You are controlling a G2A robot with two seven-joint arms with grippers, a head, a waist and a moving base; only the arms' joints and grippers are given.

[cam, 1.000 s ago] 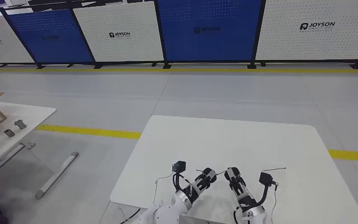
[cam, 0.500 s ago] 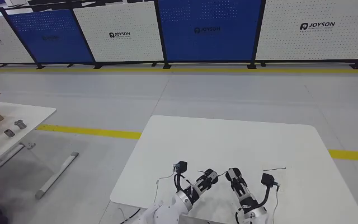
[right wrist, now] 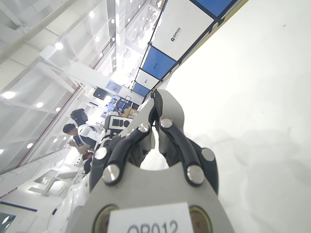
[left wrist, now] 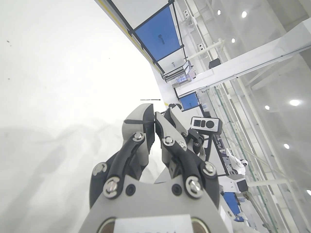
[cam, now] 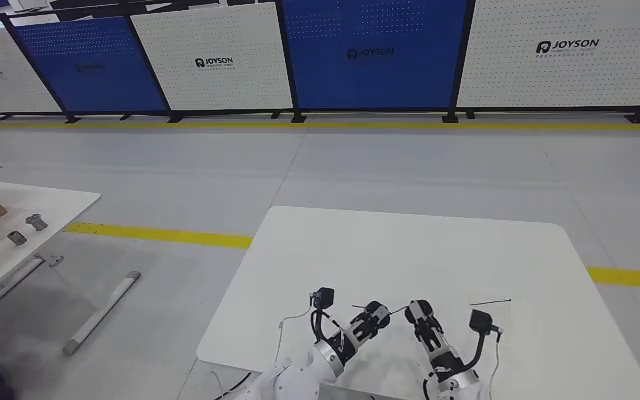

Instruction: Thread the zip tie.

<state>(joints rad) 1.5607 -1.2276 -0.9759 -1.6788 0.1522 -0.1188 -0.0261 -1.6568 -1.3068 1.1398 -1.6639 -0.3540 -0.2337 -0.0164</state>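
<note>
As both hang over the table [cam: 400, 240], left pincer [left wrist: 154, 118] pinching zip tie [left wrist: 134, 121], right pincer [right wrist: 154, 98] clamped on it too

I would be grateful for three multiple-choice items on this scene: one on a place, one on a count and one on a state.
1. Where does the loose zip tie lie?
A. On the floor.
B. On the white table.
C. In a bin.

2. How many zip ties are visible?
A. Two.
B. One.
C. Five.

3. What state is the left gripper in?
A. Wide open.
B. Shut on nothing.
C. Shut on the held zip tie.

Answers: 1 B, it rests flat on the tabletop. 2 A, one lies loose and one is gripped. 3 C, the black strip sticks out of its closed grip.
</note>
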